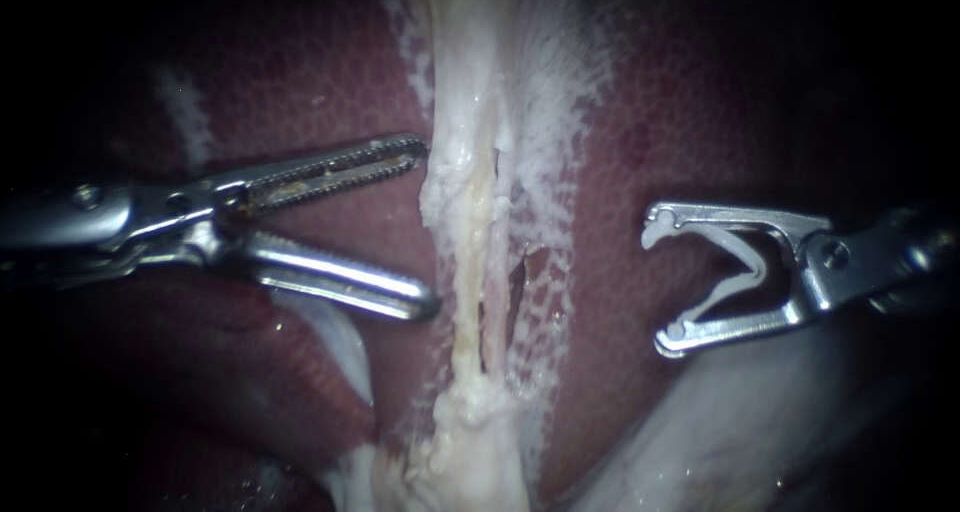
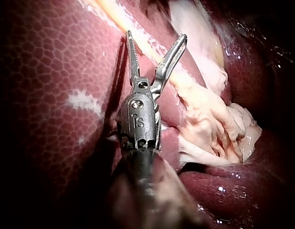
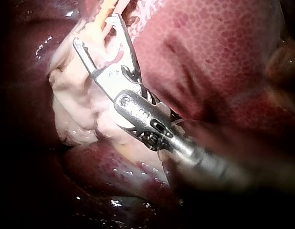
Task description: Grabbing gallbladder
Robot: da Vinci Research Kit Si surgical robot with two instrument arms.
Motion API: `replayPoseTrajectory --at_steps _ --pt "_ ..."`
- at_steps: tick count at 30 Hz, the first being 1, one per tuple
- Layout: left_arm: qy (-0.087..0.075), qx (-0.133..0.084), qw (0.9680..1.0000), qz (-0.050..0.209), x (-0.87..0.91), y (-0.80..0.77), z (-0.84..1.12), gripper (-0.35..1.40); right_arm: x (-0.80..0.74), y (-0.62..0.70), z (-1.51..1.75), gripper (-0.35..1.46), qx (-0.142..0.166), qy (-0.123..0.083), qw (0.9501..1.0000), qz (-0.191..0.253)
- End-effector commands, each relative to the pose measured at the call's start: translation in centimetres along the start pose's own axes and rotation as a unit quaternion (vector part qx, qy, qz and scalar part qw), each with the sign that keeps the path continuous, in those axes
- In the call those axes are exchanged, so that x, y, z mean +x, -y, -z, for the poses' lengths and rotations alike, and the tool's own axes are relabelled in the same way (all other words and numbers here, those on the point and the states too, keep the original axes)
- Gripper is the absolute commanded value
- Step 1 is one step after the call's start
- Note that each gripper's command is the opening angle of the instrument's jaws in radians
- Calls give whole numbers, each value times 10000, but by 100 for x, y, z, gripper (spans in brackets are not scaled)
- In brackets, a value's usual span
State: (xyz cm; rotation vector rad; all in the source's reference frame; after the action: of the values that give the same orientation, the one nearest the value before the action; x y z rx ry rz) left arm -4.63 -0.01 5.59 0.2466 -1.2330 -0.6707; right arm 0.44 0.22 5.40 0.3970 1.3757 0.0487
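Observation:
A pale band of tissue (image 1: 470,232) with tubes in it runs top to bottom over the dark red liver (image 1: 300,82). My left instrument (image 1: 425,227) comes in from the left with its serrated jaws open; the upper tip touches the band's edge and nothing lies between them. The left wrist view shows these jaws (image 2: 156,36) spread beside the pale strand (image 2: 205,119). To the band's right, apart from it, my right instrument (image 1: 660,282) stands wide, holding a white clip (image 1: 735,267). A pale smooth mass (image 1: 740,422), perhaps the gallbladder, lies under it.
White filmy patches (image 1: 560,122) cover the liver beside the band. A slit (image 1: 515,282) opens in the band at mid height. In the right wrist view the right instrument (image 3: 95,29) hovers over lumpy pale tissue (image 3: 76,105) and liver (image 3: 209,57).

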Motion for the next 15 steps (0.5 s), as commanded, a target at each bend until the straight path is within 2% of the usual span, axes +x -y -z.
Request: replayPoseTrajectory --at_steps 1,6,9,15 --pt "-17 -14 10000 55 0 0 -1 64 0 0 0 60 0 0 10000 0" --pt "-115 -77 9998 140 3 -3 -8 56 0 0 0 60 0 0 10000 0" --pt "-159 -83 9997 139 7 -9 -10 49 0 0 0 60 0 0 10000 0" --pt "-262 -248 9990 264 15 -23 -11 30 0 0 0 60 0 0 10000 0"
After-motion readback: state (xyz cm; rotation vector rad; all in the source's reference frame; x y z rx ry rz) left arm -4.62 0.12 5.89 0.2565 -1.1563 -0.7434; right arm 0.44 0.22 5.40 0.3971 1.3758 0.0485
